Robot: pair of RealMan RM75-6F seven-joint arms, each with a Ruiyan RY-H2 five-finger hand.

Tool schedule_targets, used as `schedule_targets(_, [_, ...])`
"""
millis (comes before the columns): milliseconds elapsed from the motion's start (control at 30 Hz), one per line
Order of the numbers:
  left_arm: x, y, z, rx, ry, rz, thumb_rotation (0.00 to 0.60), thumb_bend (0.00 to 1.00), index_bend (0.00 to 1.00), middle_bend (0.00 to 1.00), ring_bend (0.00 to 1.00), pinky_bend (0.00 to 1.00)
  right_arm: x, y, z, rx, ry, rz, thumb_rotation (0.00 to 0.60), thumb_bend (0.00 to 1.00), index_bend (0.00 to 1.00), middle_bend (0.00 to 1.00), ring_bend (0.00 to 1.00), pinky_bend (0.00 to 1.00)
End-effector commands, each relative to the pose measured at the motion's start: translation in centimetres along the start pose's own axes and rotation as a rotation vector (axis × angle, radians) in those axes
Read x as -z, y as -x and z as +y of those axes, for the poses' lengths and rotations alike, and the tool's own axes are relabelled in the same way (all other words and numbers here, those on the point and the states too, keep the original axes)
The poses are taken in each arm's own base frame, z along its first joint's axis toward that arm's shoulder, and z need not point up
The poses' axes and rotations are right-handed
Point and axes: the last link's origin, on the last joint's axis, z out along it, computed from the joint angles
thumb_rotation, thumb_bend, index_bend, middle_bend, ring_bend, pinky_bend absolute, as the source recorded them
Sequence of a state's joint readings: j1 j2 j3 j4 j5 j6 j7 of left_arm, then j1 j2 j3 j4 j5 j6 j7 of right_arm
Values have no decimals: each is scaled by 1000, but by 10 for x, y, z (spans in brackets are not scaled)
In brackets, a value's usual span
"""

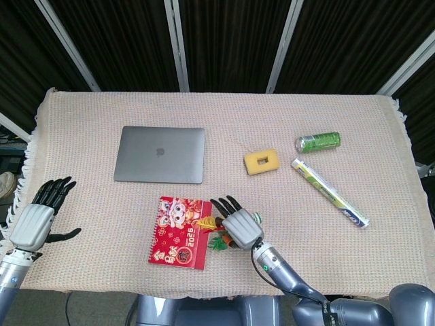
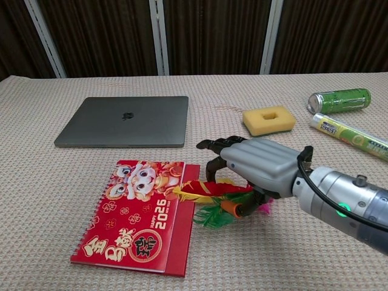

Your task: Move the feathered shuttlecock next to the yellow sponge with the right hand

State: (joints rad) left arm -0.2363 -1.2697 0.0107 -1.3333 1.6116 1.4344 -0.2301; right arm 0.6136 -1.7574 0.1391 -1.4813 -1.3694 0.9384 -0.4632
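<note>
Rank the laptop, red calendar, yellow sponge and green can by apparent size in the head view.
1. Laptop
2. Red calendar
3. Yellow sponge and green can: they look too alike to rank.
</note>
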Motion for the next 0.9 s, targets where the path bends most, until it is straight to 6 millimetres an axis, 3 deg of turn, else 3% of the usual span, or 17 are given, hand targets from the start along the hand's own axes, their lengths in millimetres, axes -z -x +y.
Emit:
schedule_targets(33, [0, 1, 0, -3, -2, -1, 600, 0, 0, 0, 0, 0, -2, 3, 1, -2, -1, -12, 600, 393, 459, 0, 0, 0])
schedule_targets(233, [-2, 2, 0, -8, -6, -7, 600, 0, 0, 0, 0, 0, -9, 4, 3, -7, 4, -9, 600, 400, 509, 0, 0, 0])
schedule_targets(467, [-3, 3, -1, -8, -9, -11, 600, 0, 0, 0, 0, 0, -9, 2, 6, -4, 13, 18, 600, 403, 634, 60, 0, 0])
schedule_targets(900, [-2, 5, 1, -8, 2, -21, 600, 0, 0, 0, 0, 0, 4, -19, 17, 8, 49, 103, 600, 402, 678, 101, 0, 0])
